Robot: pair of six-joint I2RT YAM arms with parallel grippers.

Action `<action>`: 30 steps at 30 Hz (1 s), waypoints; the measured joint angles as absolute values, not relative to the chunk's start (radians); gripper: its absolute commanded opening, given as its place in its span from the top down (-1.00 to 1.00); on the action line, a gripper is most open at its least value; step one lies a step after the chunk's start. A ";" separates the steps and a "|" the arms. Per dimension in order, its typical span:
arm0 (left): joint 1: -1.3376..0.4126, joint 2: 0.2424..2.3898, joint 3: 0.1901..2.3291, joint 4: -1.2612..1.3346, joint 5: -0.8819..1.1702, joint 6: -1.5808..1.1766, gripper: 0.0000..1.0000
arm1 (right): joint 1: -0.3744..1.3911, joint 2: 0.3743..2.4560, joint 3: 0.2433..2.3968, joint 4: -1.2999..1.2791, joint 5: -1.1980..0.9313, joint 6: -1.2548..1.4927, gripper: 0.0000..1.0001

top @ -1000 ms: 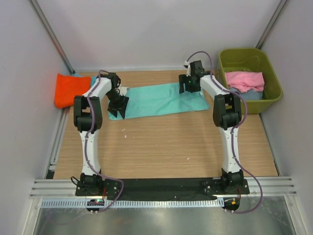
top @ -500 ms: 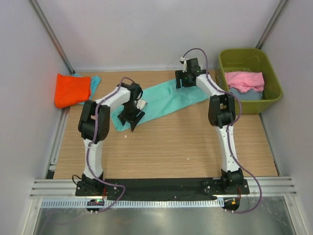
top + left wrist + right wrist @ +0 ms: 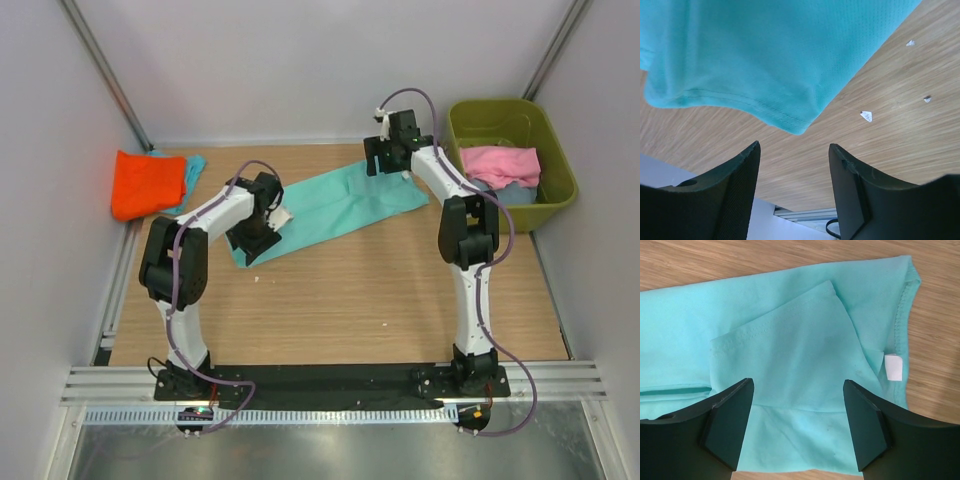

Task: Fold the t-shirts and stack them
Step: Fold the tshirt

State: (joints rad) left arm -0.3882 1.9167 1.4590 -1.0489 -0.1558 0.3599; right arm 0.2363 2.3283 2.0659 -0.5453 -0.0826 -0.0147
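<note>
- Directly ahead of the left gripper [image 3: 794, 146], in its wrist view, a hemmed corner of the teal t-shirt [image 3: 765, 55] points toward the gap between the fingers and ends just short of the tips.
- The left jaws stand moderately apart with nothing between them; only bare wood of the table [image 3: 890, 145] shows in the gap.
- A few small white scraps [image 3: 866, 116] lie on the wood off to one side of that gripper, apart from the cloth.
- Seen from above, the left gripper [image 3: 255, 238] sits at the near left end of the teal t-shirt [image 3: 340, 200], which lies as a long slanted strip running away from it to the right gripper [image 3: 387, 160] at the far end.
- The right gripper [image 3: 797, 384] is spread wide over the shirt's collar end, holding nothing; whether the fingertips touch the cloth cannot be told.
- Ahead of the right fingers, a sleeve [image 3: 790, 335] lies folded in flat on top of the shirt body, its stitched edge showing.
- A white label [image 3: 894, 367] sits inside the neckline, just beyond the right-hand finger in that wrist view.
- Beyond the left gripper, toward the outer edge of the table, the orange t-shirt [image 3: 145, 183] lies folded on top of another piece of teal cloth [image 3: 193, 166].
- Outward of the right gripper stands the olive-green bin [image 3: 500, 106], with the pink t-shirt [image 3: 500, 163] lying on the pale blue t-shirt [image 3: 518, 194] inside it.
</note>
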 measured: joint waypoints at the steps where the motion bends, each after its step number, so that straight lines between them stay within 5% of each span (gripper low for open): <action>1: -0.388 1.922 1.444 -1.045 -0.155 0.371 -0.15 | 0.236 2.315 2.056 -0.546 -0.080 -0.018 -0.57; 14: -0.388 2.002 1.404 -0.993 -0.159 0.453 -0.04 | 0.236 2.266 1.956 -0.546 -0.063 -0.037 -0.57; 27: -0.384 2.040 1.425 -1.037 -0.138 0.478 1.00 | 0.236 2.233 1.822 -0.543 0.046 -0.064 -0.57; 30: -0.391 2.040 1.424 -1.071 -0.099 0.481 1.00 | 0.236 2.231 1.798 -0.550 0.047 -0.064 -0.56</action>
State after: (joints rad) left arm -0.3908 2.0396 1.4242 -1.0710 -0.0990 0.4808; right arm 0.2356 2.2311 1.7985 -0.5499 0.0475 -0.0643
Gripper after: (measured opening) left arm 0.011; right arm 0.784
